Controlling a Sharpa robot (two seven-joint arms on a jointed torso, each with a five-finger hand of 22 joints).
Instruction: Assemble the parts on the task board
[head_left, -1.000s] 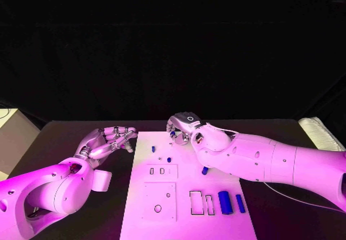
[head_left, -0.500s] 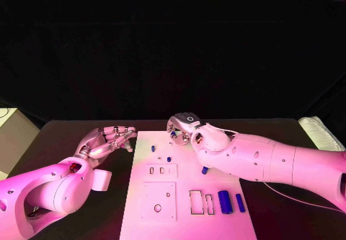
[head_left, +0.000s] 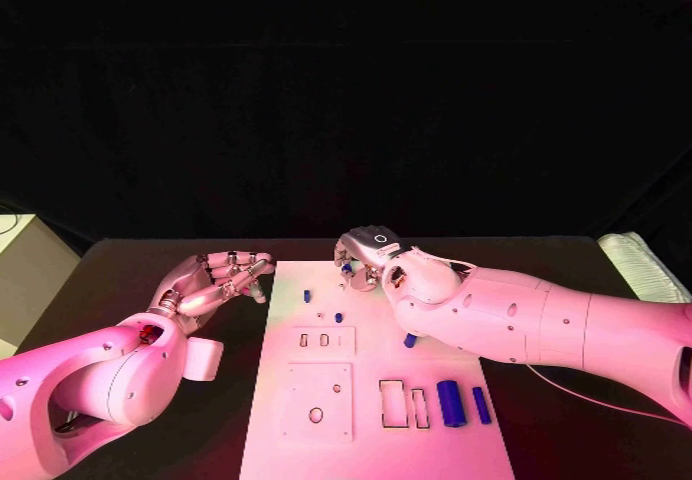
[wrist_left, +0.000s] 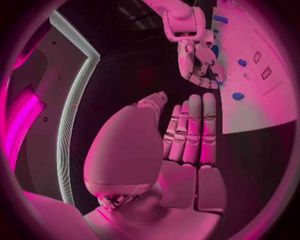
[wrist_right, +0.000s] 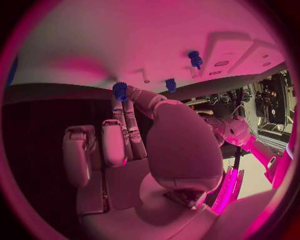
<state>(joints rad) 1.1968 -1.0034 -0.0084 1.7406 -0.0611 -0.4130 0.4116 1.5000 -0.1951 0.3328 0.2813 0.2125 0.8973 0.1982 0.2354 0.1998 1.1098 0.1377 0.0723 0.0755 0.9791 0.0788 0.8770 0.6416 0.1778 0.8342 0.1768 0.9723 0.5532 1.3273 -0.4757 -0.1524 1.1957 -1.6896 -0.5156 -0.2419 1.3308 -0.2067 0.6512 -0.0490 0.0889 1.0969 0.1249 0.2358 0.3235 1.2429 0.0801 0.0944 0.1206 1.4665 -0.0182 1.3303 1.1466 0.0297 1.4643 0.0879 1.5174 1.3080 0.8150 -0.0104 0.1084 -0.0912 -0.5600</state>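
Head view — right hand (head_left: 369, 262) unmoved, pinching a blue part (wrist_right: 120, 90).

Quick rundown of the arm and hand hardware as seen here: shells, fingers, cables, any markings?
Both arms are smooth, rounded white shells with small dark screw holes. Each ends in a silver metallic many-fingered left hand or right hand with segmented fingers and a broad smooth palm cover. The right hand carries a dark cap with a small white ring mark. A thin cable runs under the right forearm.
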